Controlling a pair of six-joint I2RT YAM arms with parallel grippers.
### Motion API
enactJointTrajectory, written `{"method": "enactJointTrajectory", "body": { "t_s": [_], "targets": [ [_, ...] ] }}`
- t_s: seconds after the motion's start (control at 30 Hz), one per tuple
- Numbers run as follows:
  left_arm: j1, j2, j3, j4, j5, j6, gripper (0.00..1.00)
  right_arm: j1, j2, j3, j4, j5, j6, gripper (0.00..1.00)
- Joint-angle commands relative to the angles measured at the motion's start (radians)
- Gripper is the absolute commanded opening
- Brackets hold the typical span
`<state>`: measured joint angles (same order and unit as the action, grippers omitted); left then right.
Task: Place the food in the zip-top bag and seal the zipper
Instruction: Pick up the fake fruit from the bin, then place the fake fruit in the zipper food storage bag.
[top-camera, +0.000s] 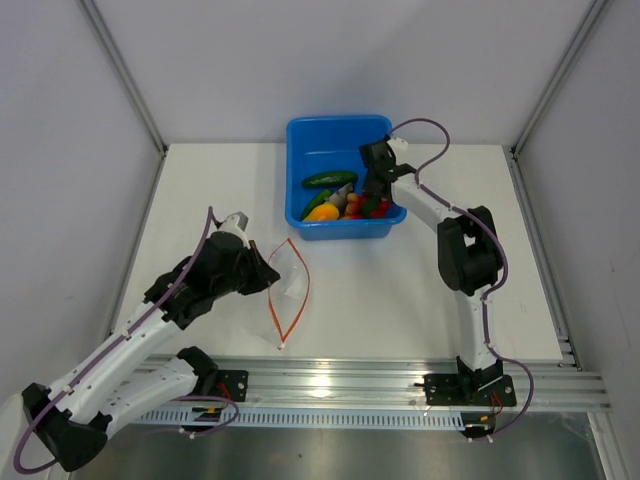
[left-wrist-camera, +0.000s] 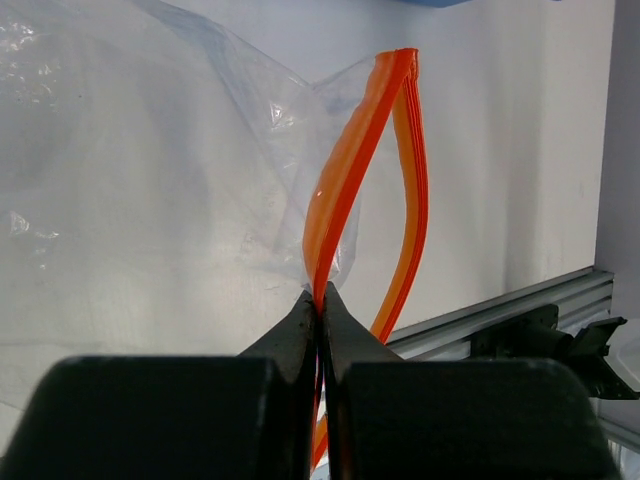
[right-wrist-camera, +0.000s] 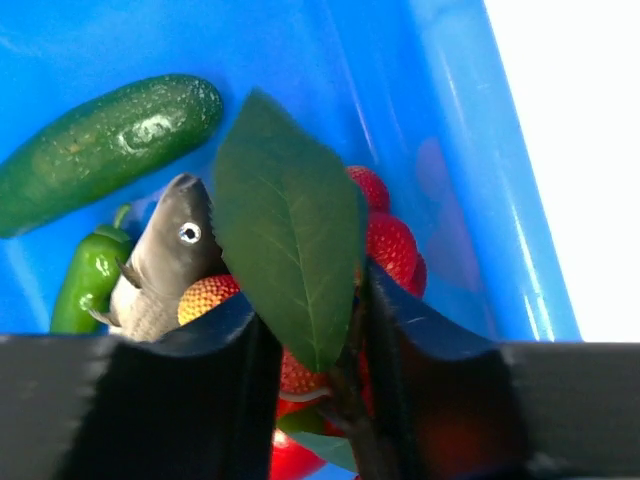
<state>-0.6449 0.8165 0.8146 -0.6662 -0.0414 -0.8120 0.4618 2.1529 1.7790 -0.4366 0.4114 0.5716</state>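
The clear zip-top bag (top-camera: 291, 268) hangs from my left gripper with its orange-red zipper (top-camera: 300, 298) bowed open. My left gripper (top-camera: 268, 276) is shut on one zipper strip (left-wrist-camera: 345, 180) at the bag's (left-wrist-camera: 150, 150) mouth; the fingertips meet (left-wrist-camera: 320, 292). The food sits in the blue tub (top-camera: 320, 135): a green cucumber (right-wrist-camera: 110, 145), a grey fish (right-wrist-camera: 165, 265), a green pepper (right-wrist-camera: 85, 280), a yellow-orange fruit (top-camera: 322, 212). My right gripper (top-camera: 375, 190) is down in the tub, its jaws (right-wrist-camera: 315, 300) closing on a red berry cluster (right-wrist-camera: 392, 245) with a green leaf (right-wrist-camera: 290, 230).
The tub's right wall (right-wrist-camera: 440, 120) stands close beside the right fingers. Aluminium rails (top-camera: 350, 385) run along the near table edge. Grey walls enclose the white table (top-camera: 420, 300) on three sides.
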Motion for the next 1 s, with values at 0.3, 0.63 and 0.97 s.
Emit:
{"method": "enactJointTrajectory", "body": {
  "t_s": [0.3, 0.63, 0.97],
  "targets": [
    [-0.004, 0.116, 0.075, 0.022, 0.164, -0.001, 0.0, 0.003, -0.068, 0.168, -0.017, -0.019, -0.088, 0.0],
    [0.005, 0.095, 0.104, 0.011, 0.212, 0.022, 0.0, 0.06, -0.485, -0.058, 0.009, -0.193, -0.134, 0.0],
    [0.028, 0.127, 0.113, 0.045, 0.406, 0.028, 0.01, 0.15, -0.945, -0.453, 0.073, -0.572, -0.121, 0.0]
  ]
}}
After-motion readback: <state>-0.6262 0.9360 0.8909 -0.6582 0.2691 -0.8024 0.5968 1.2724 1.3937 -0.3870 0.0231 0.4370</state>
